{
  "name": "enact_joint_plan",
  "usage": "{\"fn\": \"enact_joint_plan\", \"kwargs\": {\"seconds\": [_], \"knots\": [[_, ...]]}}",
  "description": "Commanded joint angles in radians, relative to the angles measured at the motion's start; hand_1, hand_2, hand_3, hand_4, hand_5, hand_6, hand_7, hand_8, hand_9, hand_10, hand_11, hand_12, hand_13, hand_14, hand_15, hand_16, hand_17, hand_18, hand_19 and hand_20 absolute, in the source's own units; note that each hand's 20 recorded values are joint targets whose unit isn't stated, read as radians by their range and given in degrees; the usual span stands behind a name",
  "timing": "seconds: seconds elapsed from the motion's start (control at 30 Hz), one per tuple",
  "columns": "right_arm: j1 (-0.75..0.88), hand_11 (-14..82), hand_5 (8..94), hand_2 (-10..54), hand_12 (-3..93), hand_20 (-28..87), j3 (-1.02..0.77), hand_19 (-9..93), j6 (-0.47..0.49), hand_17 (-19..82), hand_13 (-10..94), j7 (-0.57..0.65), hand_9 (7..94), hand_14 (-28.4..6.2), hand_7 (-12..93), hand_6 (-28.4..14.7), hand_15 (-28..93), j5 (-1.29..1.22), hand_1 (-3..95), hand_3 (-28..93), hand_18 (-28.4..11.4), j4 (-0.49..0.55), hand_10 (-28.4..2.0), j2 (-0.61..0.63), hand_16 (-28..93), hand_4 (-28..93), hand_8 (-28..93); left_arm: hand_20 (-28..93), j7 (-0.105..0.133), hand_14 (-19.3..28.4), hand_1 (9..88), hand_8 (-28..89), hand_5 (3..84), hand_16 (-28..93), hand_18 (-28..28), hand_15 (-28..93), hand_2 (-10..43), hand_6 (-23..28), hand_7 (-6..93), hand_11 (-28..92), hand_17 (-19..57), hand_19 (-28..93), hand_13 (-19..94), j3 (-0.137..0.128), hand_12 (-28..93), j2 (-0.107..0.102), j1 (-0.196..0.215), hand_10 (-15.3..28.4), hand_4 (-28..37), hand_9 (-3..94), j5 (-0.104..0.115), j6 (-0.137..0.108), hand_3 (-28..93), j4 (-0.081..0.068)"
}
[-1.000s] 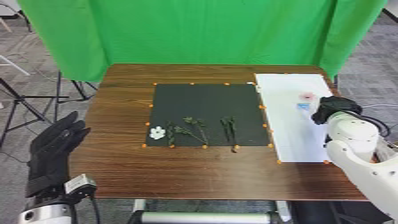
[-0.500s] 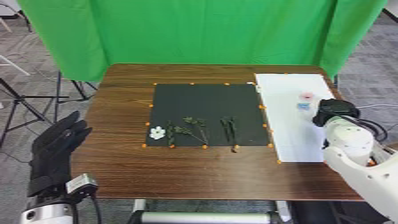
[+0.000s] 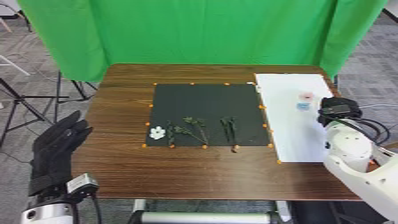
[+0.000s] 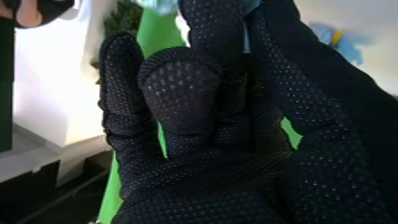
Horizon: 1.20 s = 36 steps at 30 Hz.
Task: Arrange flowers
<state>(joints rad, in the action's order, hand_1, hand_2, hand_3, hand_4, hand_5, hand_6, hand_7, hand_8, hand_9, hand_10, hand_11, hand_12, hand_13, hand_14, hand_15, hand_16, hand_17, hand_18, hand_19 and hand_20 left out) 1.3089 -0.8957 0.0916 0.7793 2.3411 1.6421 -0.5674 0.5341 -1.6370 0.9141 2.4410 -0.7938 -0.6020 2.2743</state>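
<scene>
My right hand [image 3: 338, 108] is over the right edge of the white sheet [image 3: 298, 135], beside a small blue flower [image 3: 304, 106] and a pink flower [image 3: 306, 96]. In the right wrist view the black glove of my right hand [image 4: 204, 170] stands before a blue bloom [image 4: 342, 42] and dark green foliage [image 4: 122, 22]; what it may hold cannot be told. On the black sheet [image 3: 204, 100] lie a white flower [image 3: 157, 133], leafy stems [image 3: 194, 129] and thin dark stems [image 3: 229, 129]. My left hand [image 3: 55, 152] is open, off the table's left edge.
The brown wooden table [image 3: 195, 177] has both sheets on it, with small orange markers [image 3: 205, 146] around their edges. A green curtain [image 3: 204, 35] hangs behind the table. A black tripod [image 3: 31, 100] stands on the floor at the left.
My right hand has shifted slightly to the right, and its forearm has turned a little. My left hand and the flowers on the sheets stay where they were.
</scene>
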Motion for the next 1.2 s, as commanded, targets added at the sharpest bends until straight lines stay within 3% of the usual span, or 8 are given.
{"fn": "enact_joint_plan", "kwargs": {"seconds": [0.03,0.33,0.43,0.47,0.53,0.87,1.2], "knots": [[-0.027,26.6,79.3,-6.2,31.8,-2,0.012,93,-0.088,41,83,-0.05,87.5,-3.1,26,-1.1,67,0.066,53.7,74,-19.0,0.075,-7.4,0.021,20,-28,5,2,-0.001,26.6,25.9,-11,40.3,-17,21.0,63,6.0,10.6,15.8,36,-9.2,59,23,-0.012,6,0.01,0.018,20.0,-19.1,34.5,-0.004,-0.005,84,0.004],[-0.168,26.5,79.8,-6.6,32.1,-2,0.153,93,-0.148,40,83,-0.175,87.6,-3.2,25,-1.2,67,0.096,53.6,75,-18.9,0.19,-7.4,-0.019,20,-28,5,2,-0.006,26.6,26.0,-11,40.3,-17,21.0,63,6.0,10.6,15.8,36,-9.2,59,23,-0.018,6,0.016,0.018,19.9,-19.1,34.4,-0.013,0.0,84,0.003],[-0.226,26.4,79.9,-6.7,32.2,-2,0.21,93,-0.15,40,83,-0.21,87.6,-3.2,25,-1.2,67,0.095,53.5,75,-18.8,0.21,-7.4,-0.047,21,-28,5,2,-0.003,26.6,25.9,-11,40.2,-17,21.0,63,6.1,10.6,15.8,36,-9.2,59,23,-0.02,6,0.013,0.02,19.9,-19.1,34.4,-0.009,-0.003,84,0.005],[-0.246,26.4,79.9,-6.7,32.2,-2,0.233,93,-0.151,40,83,-0.217,87.6,-3.2,25,-1.2,67,0.103,53.5,75,-18.8,0.214,-7.4,-0.057,21,-28,5,2,0.005,26.7,26.0,-11,40.2,-17,21.0,63,6.1,10.6,15.8,36,-9.2,59,23,-0.018,6,0.003,0.023,19.9,-19.1,34.4,-0.001,-0.01,84,0.006],[-0.261,26.3,80.0,-6.7,32.2,-2,0.24,93,-0.142,40,83,-0.245,87.6,-3.2,25,-1.2,67,0.111,53.5,75,-18.8,0.219,-7.4,-0.087,21,-28,5,2,0.0,26.6,26.0,-11,40.2,-17,21.1,63,6.1,10.6,15.8,36,-9.2,59,23,-0.019,6,0.006,0.021,20.0,-19.0,34.4,-0.007,-0.007,84,0.005],[-0.389,26.3,80.1,-7.0,32.2,-2,0.409,93,-0.165,40,83,-0.29,87.8,-3.3,25,-1.1,67,0.117,53.3,75,-18.8,0.214,-7.5,-0.218,21,-28,6,2,-0.008,26.7,26.0,-11,40.3,-17,21.0,63,6.0,10.6,15.9,36,-9.3,59,23,-0.034,6,0.012,0.025,20.0,-19.1,34.4,-0.018,0.003,84,0.005],[-0.455,26.3,80.3,-7.1,32.2,-3,0.519,93,-0.162,40,83,-0.327,87.9,-3.2,25,-1.0,67,0.147,53.1,75,-18.8,0.138,-7.5,-0.382,21,-28,6,2,-0.019,26.6,25.9,-11,40.3,-17,21.0,63,6.0,10.6,15.9,36,-9.2,59,23,-0.036,6,0.011,0.007,20.0,-19.1,34.4,-0.028,0.013,84,0.0]]}}
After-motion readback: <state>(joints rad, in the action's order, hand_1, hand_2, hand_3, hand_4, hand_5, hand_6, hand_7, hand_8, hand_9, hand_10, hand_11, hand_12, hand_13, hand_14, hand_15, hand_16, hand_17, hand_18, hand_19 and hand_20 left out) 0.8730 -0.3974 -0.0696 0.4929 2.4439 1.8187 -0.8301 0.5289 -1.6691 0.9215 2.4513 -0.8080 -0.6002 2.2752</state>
